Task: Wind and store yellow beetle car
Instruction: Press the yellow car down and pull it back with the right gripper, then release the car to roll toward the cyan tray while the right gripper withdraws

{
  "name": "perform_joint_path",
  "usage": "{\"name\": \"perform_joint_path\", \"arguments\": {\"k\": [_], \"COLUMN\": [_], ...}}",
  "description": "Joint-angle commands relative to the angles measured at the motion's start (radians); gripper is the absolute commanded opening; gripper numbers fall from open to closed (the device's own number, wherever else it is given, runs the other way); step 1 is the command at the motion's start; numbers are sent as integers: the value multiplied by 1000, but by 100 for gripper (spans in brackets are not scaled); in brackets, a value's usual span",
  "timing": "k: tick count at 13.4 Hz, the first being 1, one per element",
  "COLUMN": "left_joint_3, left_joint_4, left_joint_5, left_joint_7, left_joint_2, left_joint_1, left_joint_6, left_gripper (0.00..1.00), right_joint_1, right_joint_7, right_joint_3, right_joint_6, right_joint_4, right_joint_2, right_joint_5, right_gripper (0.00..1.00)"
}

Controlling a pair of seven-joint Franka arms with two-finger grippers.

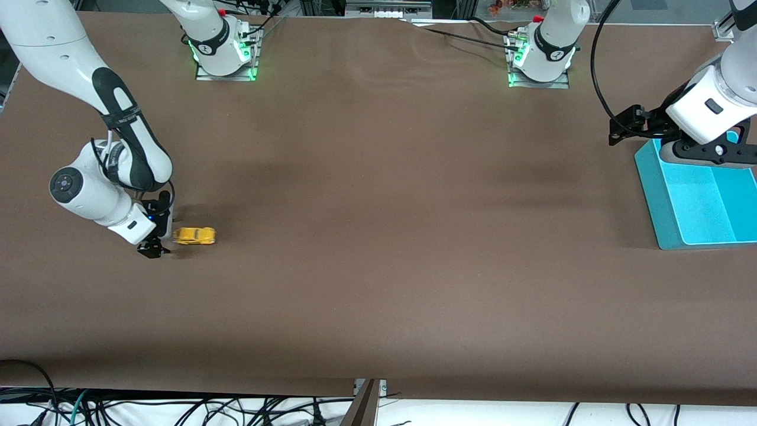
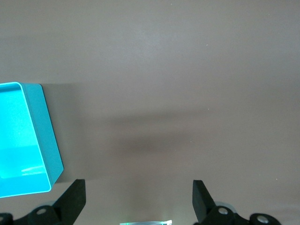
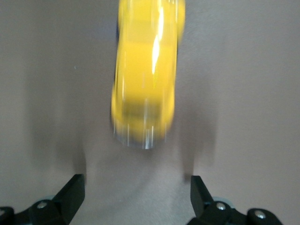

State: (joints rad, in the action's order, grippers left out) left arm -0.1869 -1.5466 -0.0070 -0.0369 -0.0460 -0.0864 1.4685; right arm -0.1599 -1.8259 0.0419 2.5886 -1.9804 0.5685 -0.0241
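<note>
Right gripper (image 1: 155, 245): low at the table, just beside the car; fingers (image 3: 70, 194) spread, holding nothing.
Yellow beetle car (image 1: 194, 235): on the table toward the right arm's end, free and streaked by motion, nose toward the blue bin.
Step in hand: release after winding, judged; the jaws should stay wide and clear of the wheels.
Left gripper (image 1: 627, 127): waits beside the blue bin (image 1: 662, 195), fingers (image 2: 72, 199) spread, empty.
Writing: none legible.

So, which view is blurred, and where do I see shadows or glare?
Right wrist view: the yellow beetle car is smeared with streaky glare on its roof. Front view: sharp, car crisp beside the right gripper. Left wrist view: soft shadow band on the table near the turquoise bin.
</note>
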Motion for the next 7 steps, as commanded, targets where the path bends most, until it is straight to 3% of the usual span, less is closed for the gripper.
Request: {"name": "perform_joint_path", "arguments": {"k": [1,3,7], "left_joint_3": [-8,-9,-8], "left_joint_4": [-21,-21,-21], "left_joint_5": [-1,-1,-1], "left_joint_7": [-8,-8,-8], "left_joint_2": [25,25,25], "left_joint_1": [-10,-10,-12], "left_joint_6": [-5,-5,-5], "left_gripper": [100,100,100], "right_joint_1": [-18,-18,-15], "right_joint_7": [-24,-21,12], "right_joint_3": [18,26,42], "right_joint_6": [-39,-41,-59], "right_joint_4": [35,37,38], "right_joint_2": [5,-1,-30], "right_joint_5": [-19,-23,-137], "right_gripper": [100,100,100]}}
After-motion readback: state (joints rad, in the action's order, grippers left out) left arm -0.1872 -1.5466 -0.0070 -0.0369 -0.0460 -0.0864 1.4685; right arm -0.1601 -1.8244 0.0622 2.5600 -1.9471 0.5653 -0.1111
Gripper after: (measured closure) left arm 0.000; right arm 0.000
